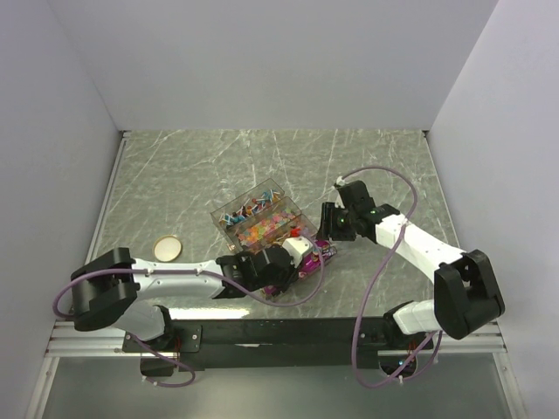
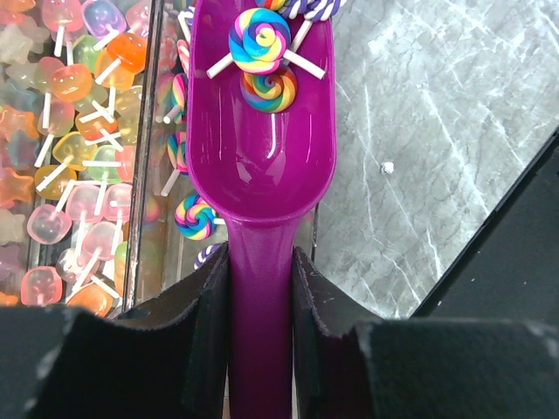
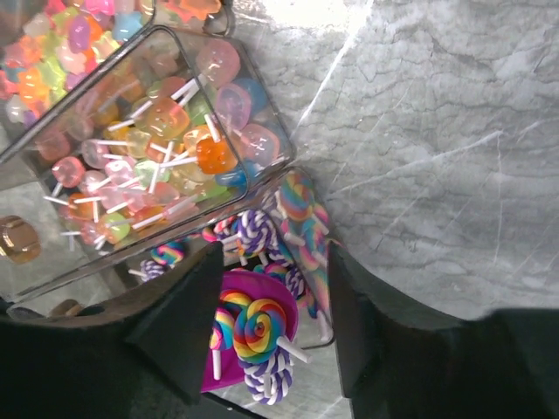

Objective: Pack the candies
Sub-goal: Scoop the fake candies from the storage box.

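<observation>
Grey marbled table, white walls, candies mid-table.

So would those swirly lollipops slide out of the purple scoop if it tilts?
Probably: the lollipops lie loose in the glossy scoop, so a tilt would likely spill them. They look small and light. Their flat discs and sticks should make them slide rather than roll.

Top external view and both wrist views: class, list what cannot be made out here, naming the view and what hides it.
Scoop handle end: left wrist view, hidden between the fingers of the left gripper and cut off by the bottom edge.
Candies: top view, too small to tell apart.
Clear box: both wrist views, cut off by the frame edges.
</observation>
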Robot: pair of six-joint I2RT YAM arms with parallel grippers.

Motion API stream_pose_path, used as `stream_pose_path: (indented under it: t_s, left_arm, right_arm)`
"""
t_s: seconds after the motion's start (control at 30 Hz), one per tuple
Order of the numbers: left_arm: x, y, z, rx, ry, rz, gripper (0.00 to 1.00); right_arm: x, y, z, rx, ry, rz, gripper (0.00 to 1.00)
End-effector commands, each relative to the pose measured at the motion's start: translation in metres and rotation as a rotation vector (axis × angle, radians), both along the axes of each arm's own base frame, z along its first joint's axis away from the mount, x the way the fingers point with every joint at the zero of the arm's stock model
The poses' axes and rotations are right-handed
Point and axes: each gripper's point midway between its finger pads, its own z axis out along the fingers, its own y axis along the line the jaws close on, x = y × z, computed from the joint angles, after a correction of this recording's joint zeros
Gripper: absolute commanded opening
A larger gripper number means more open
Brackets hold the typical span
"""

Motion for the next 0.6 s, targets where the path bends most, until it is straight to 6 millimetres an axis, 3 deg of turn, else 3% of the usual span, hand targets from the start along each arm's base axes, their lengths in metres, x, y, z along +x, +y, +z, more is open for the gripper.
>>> stream_pose_path:
  t_s: [0.0, 0.1, 0.3, 0.57]
  left_arm:
    - [-0.009, -0.015, 0.026, -0.106, -0.02, -0.053, 0.01]
    - [-0.009, -0.013, 0.029, -0.112, -0.025, -0.05, 0.01]
    - [-0.009, -0.01, 0.032, -0.116, -0.026, -0.04, 0.01]
    - [-0.004, -0.007, 0.055, -0.134, -0.053, -0.018, 0.01]
  right_arm:
    - [0.011, 0.003, 0.033, 0.033, -0.074, -0.007, 0.6]
    - [0.012, 0.002, 0.045, 0.054, -0.1, -0.018, 0.65]
    - [0.013, 0.004, 0.09, 0.123, -0.202, -0.02, 0.79]
    - [0.012, -0.018, 0.128, 0.119, -0.301, -0.079, 0.91]
